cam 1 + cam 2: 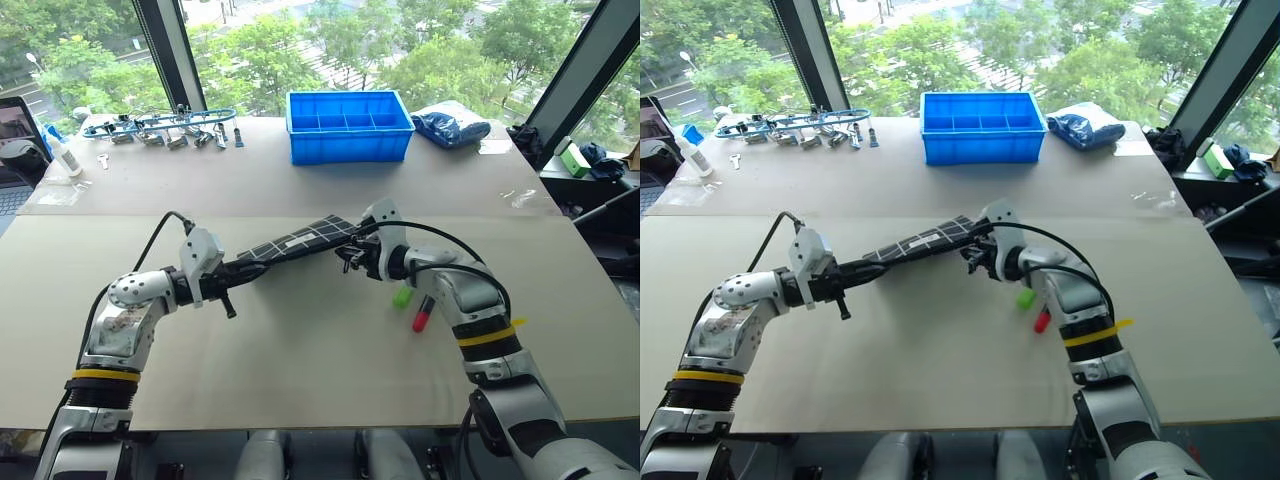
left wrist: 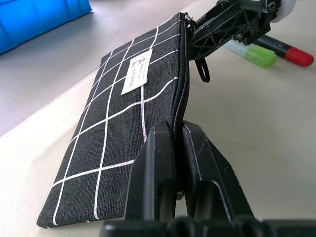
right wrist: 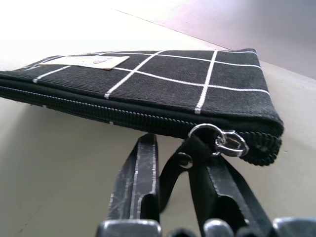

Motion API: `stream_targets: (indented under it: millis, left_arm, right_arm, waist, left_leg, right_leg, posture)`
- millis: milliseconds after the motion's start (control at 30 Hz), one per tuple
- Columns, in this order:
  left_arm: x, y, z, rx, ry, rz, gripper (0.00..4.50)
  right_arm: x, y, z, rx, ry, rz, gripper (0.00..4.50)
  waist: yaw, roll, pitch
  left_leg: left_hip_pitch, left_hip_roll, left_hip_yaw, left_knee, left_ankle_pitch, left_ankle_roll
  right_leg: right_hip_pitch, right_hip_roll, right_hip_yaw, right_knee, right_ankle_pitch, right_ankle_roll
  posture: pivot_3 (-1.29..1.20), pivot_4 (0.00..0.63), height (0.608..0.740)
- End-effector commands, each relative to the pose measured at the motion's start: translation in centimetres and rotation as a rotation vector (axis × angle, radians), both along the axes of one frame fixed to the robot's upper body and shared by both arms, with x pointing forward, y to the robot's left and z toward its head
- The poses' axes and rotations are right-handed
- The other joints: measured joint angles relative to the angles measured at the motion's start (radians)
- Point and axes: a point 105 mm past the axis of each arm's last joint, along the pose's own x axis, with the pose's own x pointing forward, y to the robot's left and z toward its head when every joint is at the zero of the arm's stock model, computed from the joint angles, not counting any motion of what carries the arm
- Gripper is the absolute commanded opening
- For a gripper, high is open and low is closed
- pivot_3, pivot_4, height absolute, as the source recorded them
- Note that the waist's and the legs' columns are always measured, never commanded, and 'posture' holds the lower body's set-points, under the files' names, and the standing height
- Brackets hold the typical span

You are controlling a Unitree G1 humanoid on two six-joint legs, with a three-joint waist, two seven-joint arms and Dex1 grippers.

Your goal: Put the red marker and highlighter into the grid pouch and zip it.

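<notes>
Grid pouch (image 1: 295, 242) clamped in left hand (image 2: 175, 148), right hand (image 3: 173, 163) pinching zipper strap (image 3: 170, 180)

The pouch (image 1: 296, 243) stretches across the middle of the table (image 1: 300, 370) between the left gripper (image 1: 243, 272) and the right gripper (image 1: 350, 252), with the highlighter (image 1: 402, 296) and marker (image 1: 423, 315) lying to its right and the bin (image 1: 348, 125) behind.
</notes>
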Motion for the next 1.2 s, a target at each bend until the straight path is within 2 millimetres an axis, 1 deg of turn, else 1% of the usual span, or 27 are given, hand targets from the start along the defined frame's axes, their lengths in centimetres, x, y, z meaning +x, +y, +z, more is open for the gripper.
stream_targets:
  millis: [33, 200, 333, 467, 533, 600, 667, 733, 767, 867, 933, 1033, 1067, 1133, 1167, 1200]
  left_arm:
    - [-0.1, -0.5, 1.3, -0.02, -0.048, -0.019, 0.0]
    - [-0.1, -0.7, 1.4, -0.023, -0.049, -0.024, 0.0]
    - [0.0, -0.7, 1.4, -0.025, -0.049, -0.027, 0.0]
    - [0.0, -0.8, 1.5, -0.029, -0.05, -0.03, 0.0]
    - [0.0, -0.9, 1.6, -0.03, -0.051, -0.032, 0.0]
    - [0.1, -0.9, 1.6, -0.033, -0.052, -0.031, 0.0]
    - [0.1, -0.8, 1.6, -0.034, -0.051, -0.031, 0.0]
    - [0.1, -0.8, 1.7, -0.035, -0.051, -0.031, 0.0]
    - [0.1, -0.9, 1.7, -0.035, -0.051, -0.032, 0.0]
    - [0.0, -0.8, 1.6, -0.033, -0.05, -0.032, 0.0]
    - [0.0, -0.7, 1.5, -0.031, -0.048, -0.029, 0.0]
    - [-0.1, -0.7, 1.4, -0.033, -0.048, -0.026, 0.0]
    - [0.0, -0.7, 1.4, -0.033, -0.048, -0.025, 0.0]
    - [0.0, -0.7, 1.4, -0.036, -0.049, -0.024, 0.0]
    - [0.0, -0.7, 1.4, -0.036, -0.049, -0.024, 0.0]
    - [0.0, -0.7, 1.4, -0.036, -0.05, -0.024, 0.0]
  right_arm:
    - [-0.9, 2.5, 2.1, 0.039, -0.051, 0.11, 0.04]
    - [-1.7, 4.4, 1.8, 0.056, -0.01, 0.18, 0.04]
    - [-3.3, 6.6, 1.0, 0.088, 0.055, 0.279, 0.04]
    - [-3.9, 7.9, 0.8, 0.1, 0.088, 0.343, 0.04]
    - [-3.6, 8.1, 0.7, 0.103, 0.096, 0.343, 0.04]
    - [-3.0, 8.4, 1.3, 0.138, 0.104, 0.332, 0.04]
    - [-3.0, 9.0, 1.8, 0.161, 0.103, 0.345, 0.04]
    - [-3.1, 9.2, 2.0, 0.161, 0.101, 0.352, 0.04]
    - [-2.9, 9.1, 1.9, 0.147, 0.092, 0.341, 0.04]
    - [-1.4, 7.8, 1.2, 0.098, 0.057, 0.239, 0.04]
    - [-1.1, 6.7, 1.4, 0.123, 0.039, 0.224, 0.71]
    - [-2.2, 5.5, 1.6, 0.091, -0.006, 0.257, 1.57]
    - [-2.4, 5.2, 1.7, 0.085, -0.011, 0.255, 1.96]
    - [-2.2, 3.8, 1.6, 0.08, 0.009, 0.195, 2.57]
    - [-2.7, 3.2, 1.8, 0.107, 0.037, 0.203, 2.92]
    - [-3.5, 2.4, 2.4, 0.133, 0.039, 0.219, 2.92]
  waist:
    - [0.0, 0.0, 0.0]
    - [0.0, 0.0, 0.0]
    - [0.0, 0.0, 0.0]
    - [0.0, 0.0, 0.0]
    - [-0.001, 0.0, 0.0]
    - [0.0, 0.0, 0.0]
    - [-0.001, 0.0, 0.0]
    - [-0.001, 0.0, 0.0]
    - [-0.001, 0.0, 0.0]
    - [-0.001, 0.0, 0.0]
    - [0.0, 0.0, 0.0]
    - [0.003, 0.0, 0.0]
    - [0.002, 0.0, 0.0]
    - [0.0, 0.0, 0.0]
    - [0.0, 0.0, 0.0]
    - [-0.001, 0.0, 0.0]
  left_leg:
    - [0.0, 0.0, 0.0, 0.0, 0.0, 0.0]
    - [0.0, 0.0, 0.0, 0.0, 0.0, 0.0]
    - [0.0, 0.0, 0.0, 0.0, 0.0, 0.0]
    - [0.0, 0.0, 0.0, 0.0, 0.0, 0.0]
    - [0.0, 0.0, 0.0, 0.0, 0.0, 0.0]
    - [0.0, 0.0, 0.0, 0.0, 0.0, 0.0]
    - [0.0, 0.0, 0.0, 0.0, 0.0, 0.0]
    - [0.0, 0.0, 0.0, 0.0, 0.0, -0.001]
    - [0.0, 0.0, 0.0, 0.0, 0.0, -0.001]
    - [0.0, 0.0, 0.0, 0.0, 0.0, -0.001]
    - [0.0, 0.0, 0.0, 0.0, 0.0, -0.001]
    - [0.0, -0.001, 0.0, 0.0, 0.0, -0.001]
    - [0.0, -0.001, 0.0, 0.0, 0.0, -0.001]
    - [0.0, -0.001, 0.0, 0.0, 0.0, -0.001]
    - [0.0, -0.001, 0.0, 0.0, 0.0, -0.001]
    - [0.0, 0.0, 0.0, 0.0, 0.0, -0.001]
  right_leg:
    - [0.0, 0.0, 0.0, 0.0, 0.0, 0.0]
    - [0.0, 0.0, 0.0, 0.0, 0.0, 0.0]
    - [0.0, 0.0, 0.0, 0.0, 0.0, 0.0]
    - [0.0, 0.0, 0.0, 0.001, 0.0, 0.0]
    - [0.0, 0.0, 0.0, 0.001, 0.0, 0.0]
    - [0.0, 0.0, 0.0, 0.001, 0.0, 0.0]
    - [0.0, 0.0, 0.0, 0.001, 0.0, 0.0]
    - [0.0, 0.0, 0.0, 0.001, 0.0, 0.0]
    - [0.0, 0.0, -0.001, 0.001, 0.0, 0.0]
    - [0.0, 0.0, -0.001, 0.001, 0.0, 0.0]
    - [0.0, 0.0, 0.0, 0.001, 0.0, 0.0]
    - [0.0, -0.001, -0.001, 0.001, 0.0, 0.0]
    - [0.0, -0.001, -0.001, 0.001, 0.0, 0.0]
    - [0.0, -0.001, 0.0, 0.0, 0.0, 0.0]
    - [0.0, -0.001, 0.0, 0.001, 0.0, 0.0]
    - [0.0, 0.0, 0.0, 0.001, 0.0, 0.0]
  posture:
    - [0.0, 0.15, 0.74]
    - [0.0, 0.15, 0.74]
    - [0.0, 0.15, 0.74]
    - [0.0, 0.15, 0.74]
    - [0.0, 0.15, 0.74]
    - [0.0, 0.15, 0.74]
    - [0.0, 0.15, 0.74]
    - [0.0, 0.15, 0.74]
    - [0.0, 0.15, 0.74]
    - [0.0, 0.15, 0.74]
    - [0.0, 0.15, 0.74]
    - [0.0, 0.15, 0.74]
    - [0.0, 0.15, 0.74]
    - [0.0, 0.15, 0.74]
    - [0.0, 0.15, 0.74]
    - [0.0, 0.15, 0.74]
